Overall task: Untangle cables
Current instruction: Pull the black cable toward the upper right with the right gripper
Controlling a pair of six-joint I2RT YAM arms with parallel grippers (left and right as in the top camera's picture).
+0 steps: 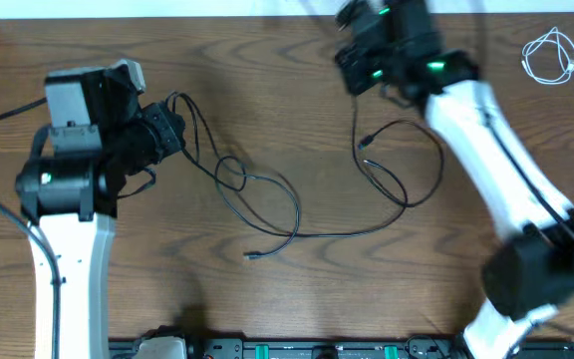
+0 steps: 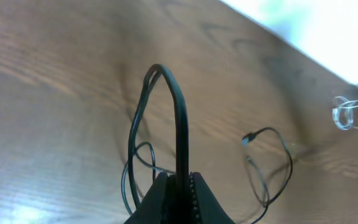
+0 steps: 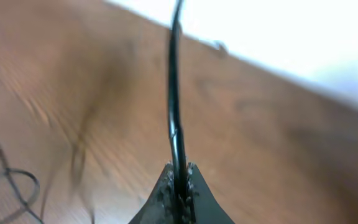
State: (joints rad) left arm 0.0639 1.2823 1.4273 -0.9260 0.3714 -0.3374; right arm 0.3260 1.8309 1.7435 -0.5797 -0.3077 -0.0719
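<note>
1. The left gripper (image 1: 172,132) is pinching one of the thin black cables (image 1: 267,194). In the left wrist view its dark ribbed fingers (image 2: 201,198) are sitting closed on the cord, which is arching up in a narrow hairpin.
2. The right gripper (image 1: 355,68) is showing blurred in the overhead view. In the right wrist view its toothed fingers are pressing shut on a smooth black cord that is running straight up.
3. The black cables are lying in slack curves across the middle of the wood-grain table (image 1: 118,289). They are crossing in a small loose knot (image 1: 231,176) near the left gripper.
4. A small plug (image 1: 250,256) is lying free on the wood.
5. The white cable (image 1: 551,56) is sitting coiled in a small ring at the far right corner, well apart from the black cables.
</note>
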